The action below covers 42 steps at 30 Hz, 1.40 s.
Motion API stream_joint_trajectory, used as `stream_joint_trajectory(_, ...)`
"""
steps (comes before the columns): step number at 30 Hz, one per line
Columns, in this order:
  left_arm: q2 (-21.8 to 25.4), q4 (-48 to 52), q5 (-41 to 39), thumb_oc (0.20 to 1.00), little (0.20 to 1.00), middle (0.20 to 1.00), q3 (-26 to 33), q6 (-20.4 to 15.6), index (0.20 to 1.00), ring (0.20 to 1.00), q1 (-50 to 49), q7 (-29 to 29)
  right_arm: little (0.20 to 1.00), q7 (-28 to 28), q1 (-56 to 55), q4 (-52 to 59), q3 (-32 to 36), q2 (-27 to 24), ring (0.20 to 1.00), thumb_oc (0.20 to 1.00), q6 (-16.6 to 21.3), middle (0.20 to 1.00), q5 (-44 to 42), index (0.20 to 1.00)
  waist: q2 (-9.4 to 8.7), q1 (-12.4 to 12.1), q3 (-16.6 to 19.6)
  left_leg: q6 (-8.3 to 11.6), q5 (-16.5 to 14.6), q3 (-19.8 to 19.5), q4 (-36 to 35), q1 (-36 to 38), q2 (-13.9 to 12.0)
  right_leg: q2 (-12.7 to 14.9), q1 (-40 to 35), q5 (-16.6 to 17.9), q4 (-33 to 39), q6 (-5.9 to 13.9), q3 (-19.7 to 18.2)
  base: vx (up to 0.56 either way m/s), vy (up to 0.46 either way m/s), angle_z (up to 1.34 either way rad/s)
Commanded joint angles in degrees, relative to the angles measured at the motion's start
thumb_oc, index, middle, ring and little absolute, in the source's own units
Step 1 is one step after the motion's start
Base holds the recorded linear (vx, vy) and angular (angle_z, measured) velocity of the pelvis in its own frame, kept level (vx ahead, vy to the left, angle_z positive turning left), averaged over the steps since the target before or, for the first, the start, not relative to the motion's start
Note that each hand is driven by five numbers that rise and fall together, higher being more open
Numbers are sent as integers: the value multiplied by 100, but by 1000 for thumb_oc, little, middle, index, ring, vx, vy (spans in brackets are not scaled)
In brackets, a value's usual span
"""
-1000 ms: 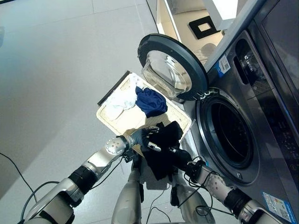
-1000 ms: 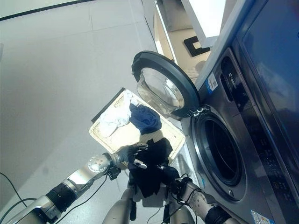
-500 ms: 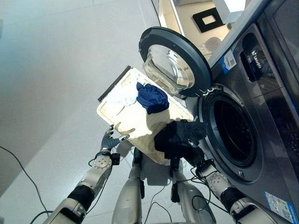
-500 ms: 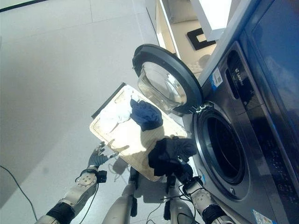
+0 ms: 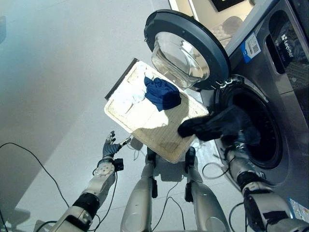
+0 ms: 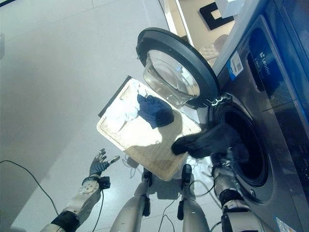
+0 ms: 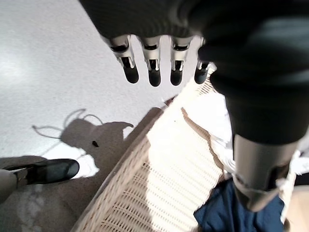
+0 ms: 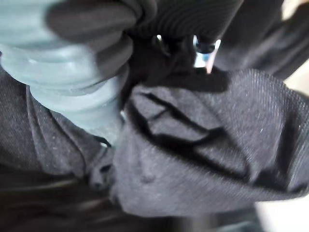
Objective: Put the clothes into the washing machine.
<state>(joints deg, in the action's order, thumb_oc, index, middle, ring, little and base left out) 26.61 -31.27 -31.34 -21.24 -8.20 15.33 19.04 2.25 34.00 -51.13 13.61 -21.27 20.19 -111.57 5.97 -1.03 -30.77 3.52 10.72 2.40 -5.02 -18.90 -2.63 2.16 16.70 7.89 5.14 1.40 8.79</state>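
A black garment (image 5: pixel 217 126) hangs at the mouth of the washing machine drum (image 5: pixel 263 145), one end over the basket's corner, the other inside the opening. My right hand (image 8: pixel 203 14) is shut on it, fingers buried in the black cloth beside the grey door seal (image 8: pixel 72 82). My left hand (image 5: pixel 110 147) is open with straight fingers (image 7: pixel 154 72), low over the floor just left of the cream wicker basket (image 5: pixel 145 140). In the basket lie a dark blue garment (image 5: pixel 163 93) and a white garment (image 5: pixel 130 94).
The round glass door (image 5: pixel 188 48) stands swung open above the basket's far end. The grey machine front (image 5: pixel 289 72) fills the right side. Pale tiled floor (image 5: pixel 58 72) spreads to the left.
My right hand carried the black garment from over the basket to the drum mouth. My left hand moved away from it and dropped to the basket's left. The camera view shifted.
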Motion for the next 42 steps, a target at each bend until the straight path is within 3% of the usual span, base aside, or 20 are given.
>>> stream_joint_trajectory(1,162,252,-313,1000,1000,1000,78,-16,1000,1000,-70,-218,200,410,-143,773,559,-646,200,200,1912,200,-143,200,-105,82,97,-61,-613,272,199,54,525,17,462,-113,-507,466,-49,38,-59,-10)
stream_joint_trajectory(2,238,325,-370,1000,1000,1000,73,14,1000,1000,-110,-252,200,569,-138,955,739,-828,200,200,2512,200,-143,200,-119,96,97,-63,-662,268,187,108,515,-3,421,-149,-507,472,-60,3,-60,-7)
stream_joint_trajectory(3,308,423,-437,1000,1000,1000,78,56,1000,1000,-150,-274,200,712,-175,1240,944,-1032,200,200,3585,200,-143,200,-149,130,97,-73,-642,274,184,98,502,-22,440,-109,-504,462,-71,22,-40,-4)
stream_joint_trajectory(4,308,423,-437,1000,1000,1000,78,56,1000,1000,-150,-274,200,712,-175,1240,944,-1032,200,200,3585,200,-143,200,-149,130,97,-73,-642,274,184,98,502,-22,440,-109,-504,462,-71,14,-45,-11)
stream_joint_trajectory(5,351,552,-479,1000,1000,1000,93,134,1000,1000,-187,-261,570,1508,-260,1760,1144,-1148,570,570,4924,570,1020,570,-173,193,97,-74,-657,278,185,116,484,-59,432,-122,-520,450,-111,33,-43,-18)
stream_joint_trajectory(6,343,653,-495,1000,1000,1000,124,216,1000,1000,-183,-258,1000,2329,-362,2029,1230,-1276,1000,1000,5407,1000,1918,1000,-212,261,97,-67,-658,294,253,65,472,-76,480,-114,-557,442,-160,36,-46,-20)
stream_joint_trajectory(8,309,670,-495,1000,1000,1000,139,255,1000,1000,-173,-262,1000,2879,-422,2145,1301,-1352,1000,1000,5429,1000,2406,1000,-226,302,97,-65,-669,305,305,34,470,-79,503,-112,-577,440,-181,23,-21,-7)
stream_joint_trajectory(9,266,652,-465,1000,1000,1000,135,280,1000,1000,-136,-279,1000,3520,-475,2269,1365,-1410,1000,1000,5338,1000,2909,1000,-227,332,97,-67,-686,305,366,-3,476,-77,525,-112,-593,437,-200,27,-17,-4)
stream_joint_trajectory(10,233,622,-445,1000,1000,1000,114,291,1000,1000,-101,-284,1000,3770,-497,2332,1365,-1399,1000,1000,5166,1000,3063,1000,-227,349,97,-68,-690,304,392,-27,477,-75,542,-109,-597,434,-211,21,-16,-5)
stream_joint_trajectory(12,181,563,-432,1000,1000,1000,48,303,1000,1000,-13,-265,1000,3663,-521,2451,1262,-1304,1000,1000,4774,1000,2759,1000,-220,360,97,-66,-676,313,418,-74,482,-61,565,-90,-586,427,-212,10,-11,-5)
stream_joint_trajectory(13,155,526,-442,1000,1000,1000,18,303,1000,1000,37,-261,1000,3229,-517,2499,1193,-1229,1000,1000,4437,1000,2139,1000,-215,359,97,-69,-666,313,432,-103,491,-49,584,-75,-580,422,-209,7,-9,-3)
stream_joint_trajectory(14,125,469,-467,1000,1000,1000,-31,293,1000,1000,109,-255,1000,1978,-496,2400,1095,-1102,1000,1000,3700,1000,639,1000,-203,348,97,-73,-646,309,439,-147,506,-26,612,-50,-566,416,-194,11,-16,-3)
stream_joint_trajectory(15,84,420,-449,1000,1000,1000,-72,278,1000,1000,138,-266,1000,1216,-445,2247,1029,-920,1000,1000,2818,1000,-143,1000,-176,325,97,-82,-643,294,446,-160,522,-7,619,-39,-563,413,-174,0,0,0)
stream_joint_trajectory(17,46,419,-424,1000,1000,1000,-151,267,1000,1000,183,-220,1000,1220,-352,2275,826,-598,1000,1000,2068,1000,-143,1000,-153,282,97,-102,-612,288,443,-225,537,16,671,-3,-548,401,-152,-1,-26,8)
stream_joint_trajectory(20,41,439,-402,1000,1000,1000,-187,280,1000,1000,198,-193,1000,1203,-338,2249,656,-458,1000,1000,1753,1000,-143,1000,-147,257,97,-107,-597,281,447,-263,544,26,696,8,-548,396,-134,-3,-26,5)
stream_joint_trajectory(21,42,513,-362,1000,1000,1000,-238,294,1000,1000,222,-72,1000,1103,-380,2117,151,-63,1000,1000,1046,1000,-143,1000,-142,223,97,-98,-550,268,454,-346,547,29,760,21,-569,382,-96,0,0,0)
stream_joint_trajectory(23,38,515,-349,1000,1000,1000,-251,281,1000,1000,230,-39,1000,1055,-398,2038,83,-19,1000,1000,953,1000,-143,1000,-144,214,97,-97,-542,266,447,-354,544,26,768,18,-574,381,-90,0,0,0)
stream_joint_trajectory(27,-45,355,-265,1000,1000,1000,-241,-13,1000,1000,352,144,1000,-384,-375,1169,-305,183,1000,1000,371,1000,-143,1000,-163,138,97,-76,-486,236,381,-430,540,8,850,4,-592,374,-46,-1,7,3)
stream_joint_trajectory(32,-97,287,-183,1000,1000,1000,-229,-131,1000,1000,395,166,1000,-1137,-516,964,-264,405,1000,1000,309,1000,-143,1000,-197,115,97,-67,-455,214,334,-469,536,-4,934,7,-632,388,-45,0,21,7)
stream_joint_trajectory(42,-130,169,-315,1000,1000,1000,-66,-333,1000,1000,400,197,1000,-1546,-689,803,-204,471,1000,1000,262,1000,-143,1000,-282,86,97,-80,-439,202,259,-454,528,-2,987,29,-665,435,-55,1,35,2)
